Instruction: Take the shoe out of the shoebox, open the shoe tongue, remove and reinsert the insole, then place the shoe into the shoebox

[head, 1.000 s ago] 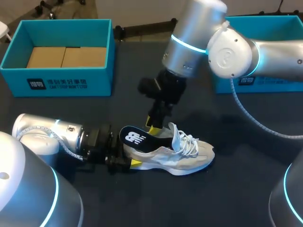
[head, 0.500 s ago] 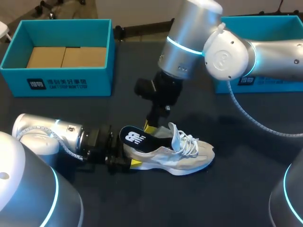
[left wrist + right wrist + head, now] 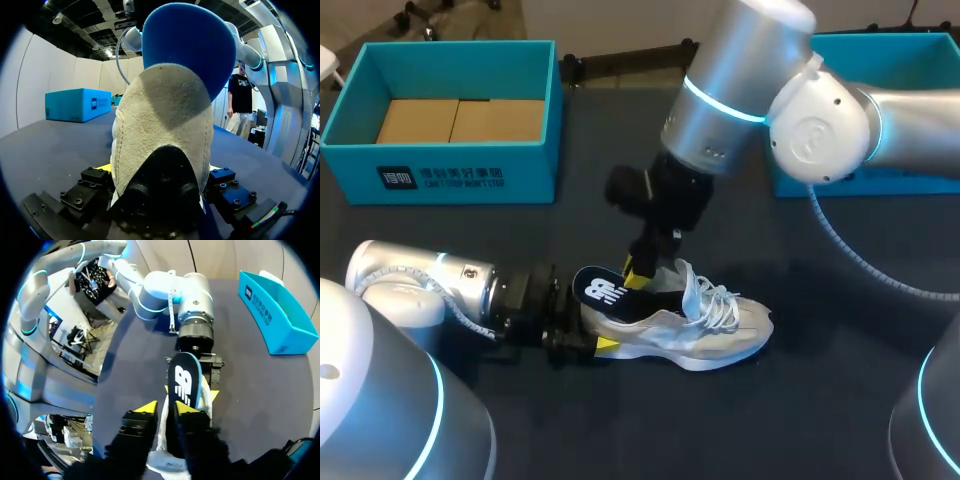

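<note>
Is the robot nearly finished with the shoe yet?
Roughly halfway. Done: the shoe is out of the shoebox, lying on the table. In hand: the left gripper grips its heel, and the right gripper is at the blue insole, which sticks partly out. Left: seating the insole flat and putting the shoe in the shoebox.

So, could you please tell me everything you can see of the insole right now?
The insole is a thin, foam-like pad, dark on top with a white logo, and blue on its rim and underside. Its heel end sticks up out of the shoe, tilted, with its front hidden inside. The left gripper holds the shoe's heel. The right gripper is down at the insole's side edge, but contact is unclear.
</note>
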Controlling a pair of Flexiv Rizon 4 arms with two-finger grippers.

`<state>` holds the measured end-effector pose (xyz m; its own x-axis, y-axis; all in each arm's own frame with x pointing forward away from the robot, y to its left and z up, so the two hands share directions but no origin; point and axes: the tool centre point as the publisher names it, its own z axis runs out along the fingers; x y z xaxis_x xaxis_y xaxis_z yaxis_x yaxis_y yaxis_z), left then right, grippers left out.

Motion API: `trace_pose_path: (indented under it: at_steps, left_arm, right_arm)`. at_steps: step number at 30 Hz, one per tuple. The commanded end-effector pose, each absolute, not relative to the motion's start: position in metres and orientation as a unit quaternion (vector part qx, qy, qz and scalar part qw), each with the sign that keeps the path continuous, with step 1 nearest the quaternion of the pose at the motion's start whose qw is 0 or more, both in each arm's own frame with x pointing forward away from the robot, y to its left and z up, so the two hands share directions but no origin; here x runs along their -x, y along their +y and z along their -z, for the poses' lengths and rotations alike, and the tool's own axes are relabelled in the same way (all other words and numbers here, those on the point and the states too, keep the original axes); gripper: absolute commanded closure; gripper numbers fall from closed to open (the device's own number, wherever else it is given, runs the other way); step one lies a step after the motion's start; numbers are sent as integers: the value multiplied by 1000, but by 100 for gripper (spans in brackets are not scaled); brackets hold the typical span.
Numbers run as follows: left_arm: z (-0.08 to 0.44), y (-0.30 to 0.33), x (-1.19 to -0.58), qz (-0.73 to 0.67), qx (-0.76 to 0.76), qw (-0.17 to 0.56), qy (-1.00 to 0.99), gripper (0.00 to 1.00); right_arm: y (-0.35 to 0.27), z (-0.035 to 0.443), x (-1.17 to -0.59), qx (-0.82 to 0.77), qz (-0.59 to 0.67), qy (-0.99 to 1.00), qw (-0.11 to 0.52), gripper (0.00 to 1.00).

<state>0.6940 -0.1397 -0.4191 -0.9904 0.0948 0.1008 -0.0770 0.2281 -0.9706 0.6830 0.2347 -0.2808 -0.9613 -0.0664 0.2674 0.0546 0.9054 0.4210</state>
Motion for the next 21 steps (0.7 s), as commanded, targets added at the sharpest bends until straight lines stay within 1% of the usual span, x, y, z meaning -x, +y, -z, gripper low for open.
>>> trace_pose_path:
  at_steps: [1,5,6,19,21]
  left_arm:
    - [419,-140,-695,-621,6,69,-781,100]
    - [419,-140,-695,-621,6,69,-781,100]
    - [419,-140,-695,-621,6,69,-781,100]
    - [419,-140,-695,-621,6,69,-781,100]
    - [419,-140,-695,-621,6,69,-781,100]
  right_arm:
    - [240,287,-679,3,212,-969,126,63]
    - [237,293,-680,9,219,-968,123,65]
    - [236,299,-683,16,217,-968,126,69]
    - [238,323,-699,12,240,-961,134,70]
    - [239,325,-701,13,239,-961,137,71]
